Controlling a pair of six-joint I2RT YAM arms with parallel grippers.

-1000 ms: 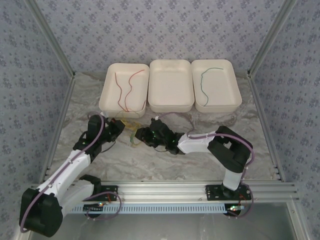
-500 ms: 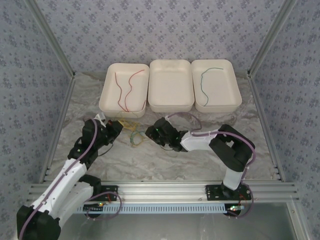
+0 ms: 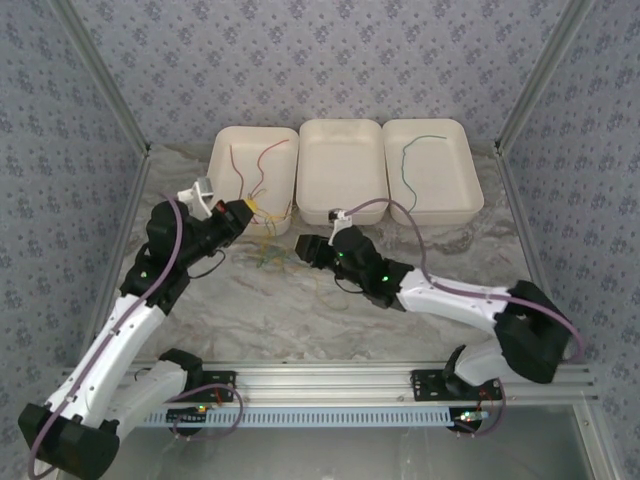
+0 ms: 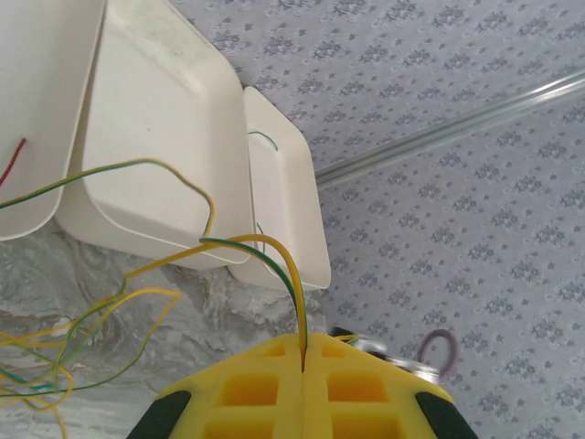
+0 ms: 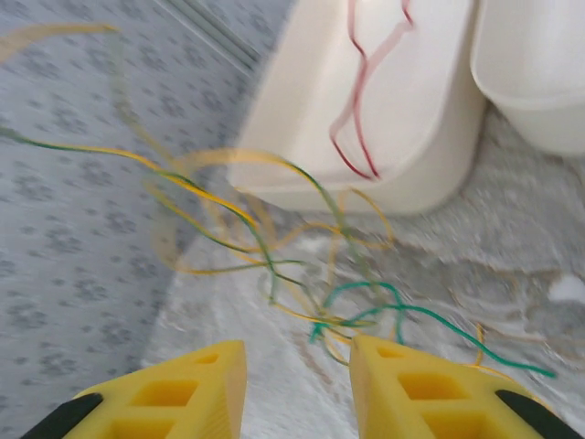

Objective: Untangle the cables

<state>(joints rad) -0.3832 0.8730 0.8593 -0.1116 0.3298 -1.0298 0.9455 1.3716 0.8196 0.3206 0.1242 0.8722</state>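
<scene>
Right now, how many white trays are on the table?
3, side by side along the far edge: the left tray holds red cables, the middle tray sits between, the right tray holds a green cable. None seems hidden.

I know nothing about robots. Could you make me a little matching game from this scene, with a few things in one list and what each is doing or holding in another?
Things:
1. left tray
2. right tray
3. left claw
4. right claw

States:
a. holds a green wire
b. shut on yellow-green wires
c. holds red wires
d. open, facing the tangle

Pairs: 1-c, 2-a, 3-b, 4-d
</scene>
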